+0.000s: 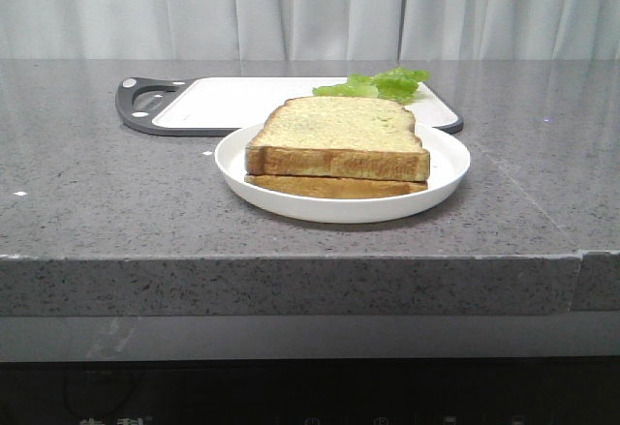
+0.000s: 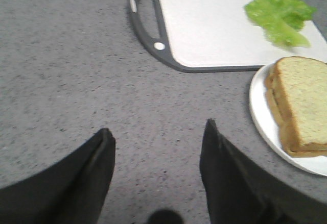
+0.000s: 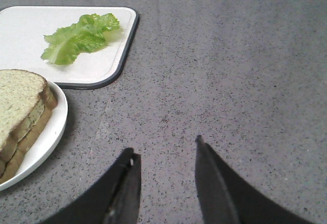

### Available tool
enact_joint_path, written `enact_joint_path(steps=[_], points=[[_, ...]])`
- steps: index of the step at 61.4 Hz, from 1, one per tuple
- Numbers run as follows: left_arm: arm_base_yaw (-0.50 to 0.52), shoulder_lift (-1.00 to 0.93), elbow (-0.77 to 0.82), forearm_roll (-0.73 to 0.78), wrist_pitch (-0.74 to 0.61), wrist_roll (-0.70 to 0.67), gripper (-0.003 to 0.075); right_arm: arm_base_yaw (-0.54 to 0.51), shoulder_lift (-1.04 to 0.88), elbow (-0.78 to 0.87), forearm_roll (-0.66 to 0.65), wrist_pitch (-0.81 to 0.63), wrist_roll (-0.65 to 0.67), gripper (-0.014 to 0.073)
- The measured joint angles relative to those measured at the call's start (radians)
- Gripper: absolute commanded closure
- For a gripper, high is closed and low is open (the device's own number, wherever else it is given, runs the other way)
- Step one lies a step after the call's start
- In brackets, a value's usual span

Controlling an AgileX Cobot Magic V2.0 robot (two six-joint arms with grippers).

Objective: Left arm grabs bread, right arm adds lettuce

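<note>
Soft, even light fills the room, the plate (image 1: 441, 188) casting only a faint shadow on the tabletop (image 1: 116, 202), the front view sharp, while both wrist views look slightly soft, their dark fingers (image 2: 82, 178) blurred up close.

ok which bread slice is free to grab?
The top slice: its face is exposed, stacked on the lower slice, which lies pinned against the white plate.

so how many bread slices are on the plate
2, stacked on the white plate: the top slice lies on the bottom slice, only its crust edge showing. Nothing suggests a hidden third.
</note>
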Motion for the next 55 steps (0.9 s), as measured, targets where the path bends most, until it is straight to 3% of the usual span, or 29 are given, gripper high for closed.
enact_joint_path(steps=[16,36,43,55], points=[[-0.022,0.163,-0.102,-0.191,0.039,0.155,0.0335,0.0,0.0,0.0,0.0,0.0,0.0,0.0293],[-0.317,0.341,-0.187,-0.201,-0.035,0.169,0.0335,0.0,0.0,0.0,0.0,0.0,0.0,0.0293],[-0.412,0.431,-0.25,-0.137,-0.045,0.104,0.0334,0.0,0.0,0.0,0.0,0.0,0.0,0.0293],[-0.535,0.604,-0.393,0.086,-0.001,-0.142,0.0335,0.0,0.0,0.0,0.0,0.009,0.0,0.0293]])
